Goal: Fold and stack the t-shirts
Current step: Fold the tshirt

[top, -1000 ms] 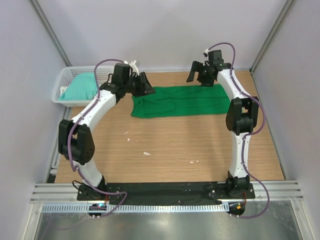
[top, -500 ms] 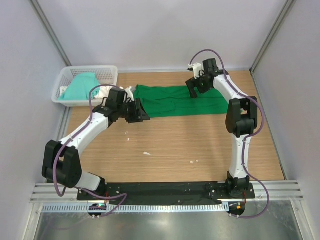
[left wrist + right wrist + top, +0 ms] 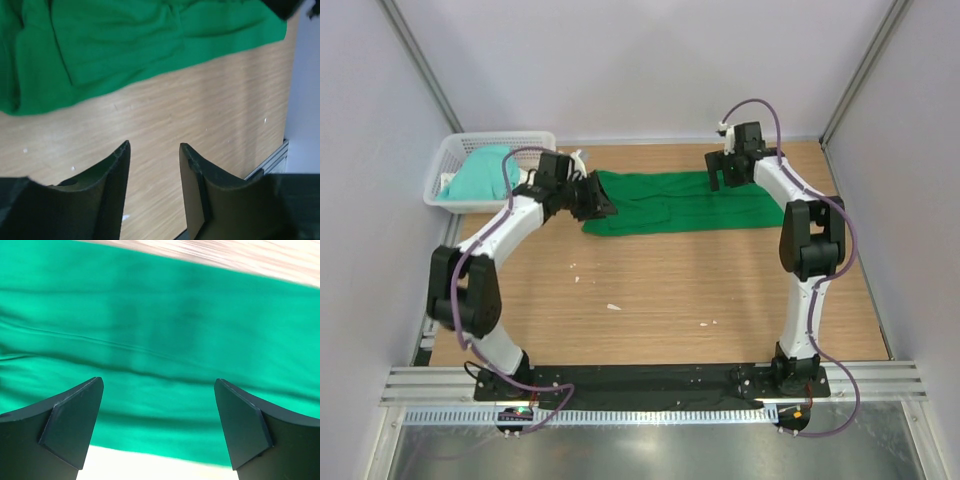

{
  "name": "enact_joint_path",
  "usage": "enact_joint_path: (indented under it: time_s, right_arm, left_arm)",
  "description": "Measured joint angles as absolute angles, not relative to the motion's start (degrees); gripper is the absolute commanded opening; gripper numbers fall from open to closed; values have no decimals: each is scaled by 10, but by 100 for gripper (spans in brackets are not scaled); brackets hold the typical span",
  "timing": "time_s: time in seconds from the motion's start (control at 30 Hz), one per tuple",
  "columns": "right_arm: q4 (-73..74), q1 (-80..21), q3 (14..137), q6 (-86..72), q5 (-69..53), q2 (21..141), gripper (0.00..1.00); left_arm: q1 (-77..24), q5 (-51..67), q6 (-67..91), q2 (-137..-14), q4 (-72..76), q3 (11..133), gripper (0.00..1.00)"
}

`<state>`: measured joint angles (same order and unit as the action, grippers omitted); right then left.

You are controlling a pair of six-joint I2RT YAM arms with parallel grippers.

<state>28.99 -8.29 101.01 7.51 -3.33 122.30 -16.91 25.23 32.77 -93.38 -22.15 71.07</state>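
Green shirt (image 3: 690, 200) lies flat on the worktop (image 3: 660, 290) as a long folded strip, spanning from the left claw (image 3: 602, 200) to past the right claw (image 3: 721, 176). Its left end has an extra fold layer and a slightly rumpled corner just ahead of the left claw. Left claw is empty, fingers apart at a middling gap. In its wrist view, bare wood shows between the fingertips (image 3: 152, 147), the shirt (image 3: 115, 50) lies ahead of them, and the near hem runs across the frame beyond the tips. That claw is held well above the worktop, not on the shirt's edge. Right claw is spread wide and empty, over the shirt's far edge. Its wrist view (image 3: 159, 382) is almost all green fabric (image 3: 160, 325), with a seam line running across between the fingers and a strip of wood beyond the far hem. Height above the cloth is unclear and no contact is visible. Mint shirt (image 3: 480, 175) sits bunched in the white basket (image 3: 500, 138), left of the left claw and well apart from the green one, at the worktop's far left corner. A few white specks (image 3: 613, 307) lie on the wood on the base side of both claws.
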Motion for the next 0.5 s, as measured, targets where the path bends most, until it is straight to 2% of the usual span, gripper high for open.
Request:
enact_joint_path:
  time_s: [0.17,0.5]
  right_arm:
    - [275,-56,993,60,-10,1196,98]
    - [279,-31,1075,103,-50,1249,99]
  left_arm:
    - [-149,265,344,-1027,-212,787,42]
    - [-187,189,411,-1082,-213,789,46]
